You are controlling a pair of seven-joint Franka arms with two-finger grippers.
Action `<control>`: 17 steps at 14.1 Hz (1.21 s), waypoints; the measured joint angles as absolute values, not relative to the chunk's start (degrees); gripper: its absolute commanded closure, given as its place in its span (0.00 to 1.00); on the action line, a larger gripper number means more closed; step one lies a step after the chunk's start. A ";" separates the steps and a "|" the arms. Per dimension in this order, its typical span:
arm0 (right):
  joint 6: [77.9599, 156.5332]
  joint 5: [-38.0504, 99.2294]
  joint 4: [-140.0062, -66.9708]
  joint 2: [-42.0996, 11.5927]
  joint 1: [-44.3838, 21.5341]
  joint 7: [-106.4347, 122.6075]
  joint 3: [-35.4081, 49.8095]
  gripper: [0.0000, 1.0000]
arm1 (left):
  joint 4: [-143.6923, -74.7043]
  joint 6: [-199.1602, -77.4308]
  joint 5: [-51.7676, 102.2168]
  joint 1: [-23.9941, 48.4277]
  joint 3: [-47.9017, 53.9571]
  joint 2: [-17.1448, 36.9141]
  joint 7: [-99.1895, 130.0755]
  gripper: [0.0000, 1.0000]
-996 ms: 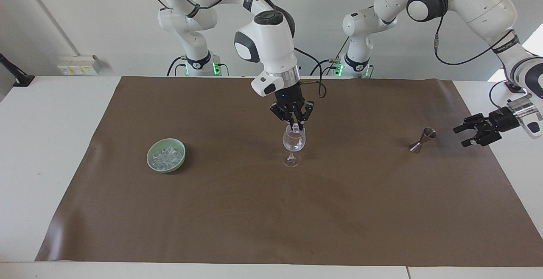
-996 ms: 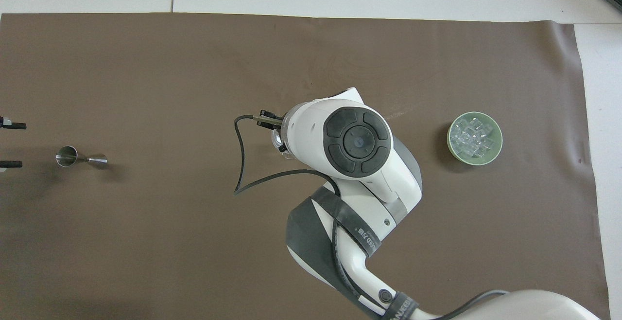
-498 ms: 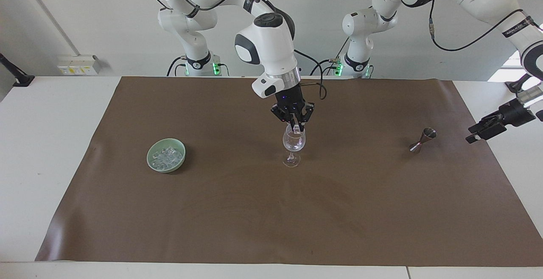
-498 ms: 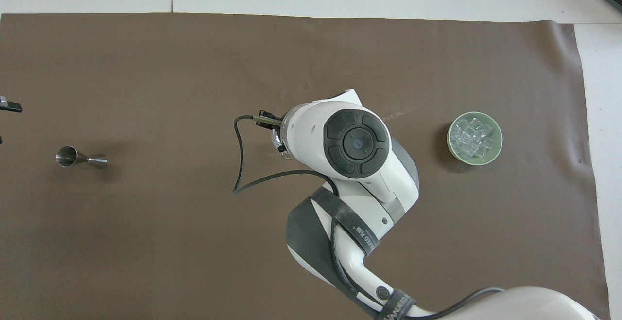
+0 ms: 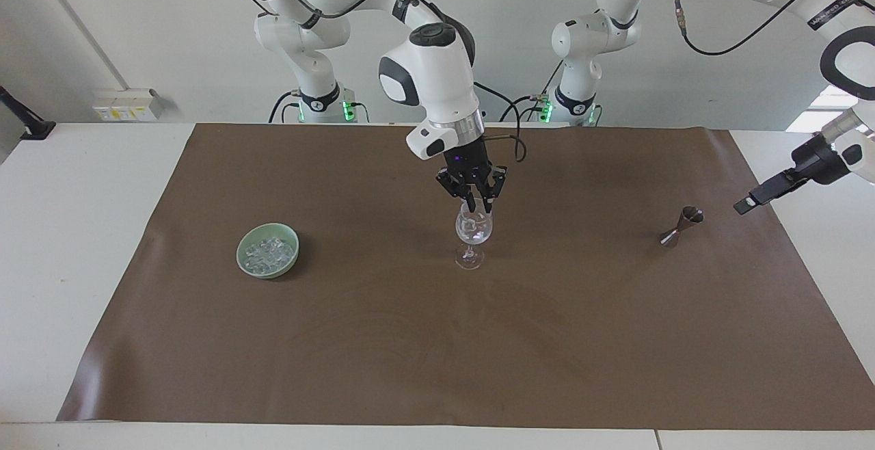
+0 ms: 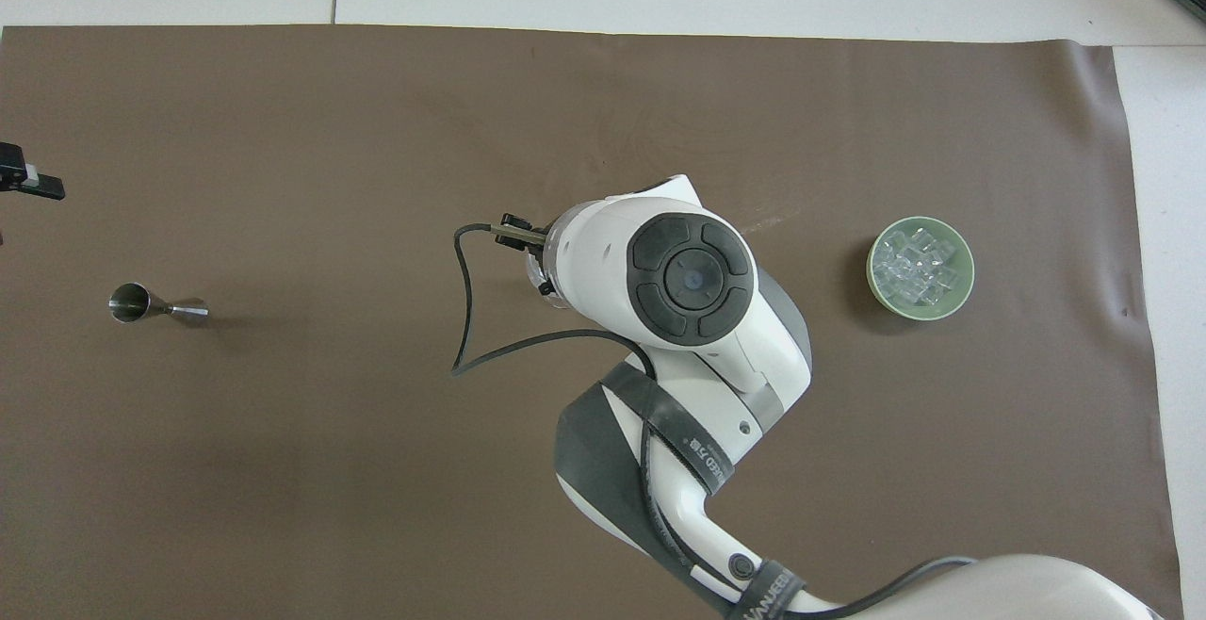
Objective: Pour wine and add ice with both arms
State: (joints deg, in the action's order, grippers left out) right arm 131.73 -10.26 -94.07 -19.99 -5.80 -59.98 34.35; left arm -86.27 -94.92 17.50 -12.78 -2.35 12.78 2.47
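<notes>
We'd keep the right pincer, fingertips slightly apart, centered over the glass so ice drops inside.

Plain pale wall, white table under a brown mat, wall sockets near the right arm's end.

Pale green bowl; plain brown mat; silver jigger

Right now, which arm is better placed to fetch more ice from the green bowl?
Right: its gripper hangs over the glass, on the bowl's end. The left gripper is past the jigger.
</notes>
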 measured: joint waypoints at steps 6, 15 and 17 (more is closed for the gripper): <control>132.03 -10.28 -91.26 -19.59 -5.70 -59.99 34.35 0.00 | -87.74 -95.61 9.65 -11.32 5.31 6.01 2.47 0.00; 130.99 -11.02 -90.51 -16.39 -4.77 -51.68 23.68 0.00 | -89.21 -89.97 4.47 -2.41 9.89 -0.76 8.93 0.00; 129.87 -11.02 -90.42 -15.71 -4.69 -47.67 20.76 0.00 | -87.75 -87.12 4.22 -1.19 9.81 -1.14 9.08 0.00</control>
State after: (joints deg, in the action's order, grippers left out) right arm 129.87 -11.02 -90.42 -15.71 -4.69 -47.67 20.76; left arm -87.75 -87.12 4.22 -1.19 9.81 -1.14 9.08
